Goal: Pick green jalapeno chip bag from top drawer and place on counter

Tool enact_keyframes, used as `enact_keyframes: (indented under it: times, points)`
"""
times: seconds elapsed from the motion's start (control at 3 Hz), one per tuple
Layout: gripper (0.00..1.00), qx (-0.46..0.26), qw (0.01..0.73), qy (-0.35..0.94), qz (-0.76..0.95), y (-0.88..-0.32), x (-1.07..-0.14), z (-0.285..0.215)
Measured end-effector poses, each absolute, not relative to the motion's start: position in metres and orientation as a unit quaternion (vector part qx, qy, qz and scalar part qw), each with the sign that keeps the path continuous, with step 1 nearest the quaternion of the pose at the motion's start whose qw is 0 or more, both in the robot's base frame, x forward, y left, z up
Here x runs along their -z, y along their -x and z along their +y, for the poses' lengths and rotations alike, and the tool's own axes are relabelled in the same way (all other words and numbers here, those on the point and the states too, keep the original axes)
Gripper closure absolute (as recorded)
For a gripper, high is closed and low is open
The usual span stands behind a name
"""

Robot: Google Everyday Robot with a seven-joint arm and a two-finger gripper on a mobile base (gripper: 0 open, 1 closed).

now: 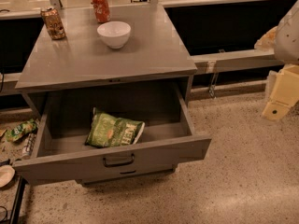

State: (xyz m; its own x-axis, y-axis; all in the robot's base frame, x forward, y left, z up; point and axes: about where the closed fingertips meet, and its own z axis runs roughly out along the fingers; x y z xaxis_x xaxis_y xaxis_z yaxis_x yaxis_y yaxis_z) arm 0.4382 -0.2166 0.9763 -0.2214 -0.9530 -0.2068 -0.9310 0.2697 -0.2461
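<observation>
The green jalapeno chip bag (113,131) lies flat inside the open top drawer (117,161), left of its middle, near the front panel. The drawer is pulled out, with its dark handle (118,161) centred on the front. The counter (107,55) is the grey cabinet top above it. My gripper (279,97) is at the far right edge of the view, above the floor, well to the right of the drawer and apart from the bag. Nothing shows in it.
On the counter stand a white bowl (114,33), a red can (101,7) and a brown-gold can (53,23). A small crumpled green wrapper (19,129) and other litter lie on the floor left of the cabinet. Speckled floor (243,171) spreads to the right and front.
</observation>
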Motion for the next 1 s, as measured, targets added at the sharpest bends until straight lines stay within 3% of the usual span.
enact_keyframes:
  times: [0.67, 1.0]
  points:
    - [0.00, -0.004, 0.189, 0.595, 0.781, -0.444, -0.967, -0.197]
    - [0.00, -0.103, 0.246, 0.568, 0.778, -0.462, -0.936, -0.135]
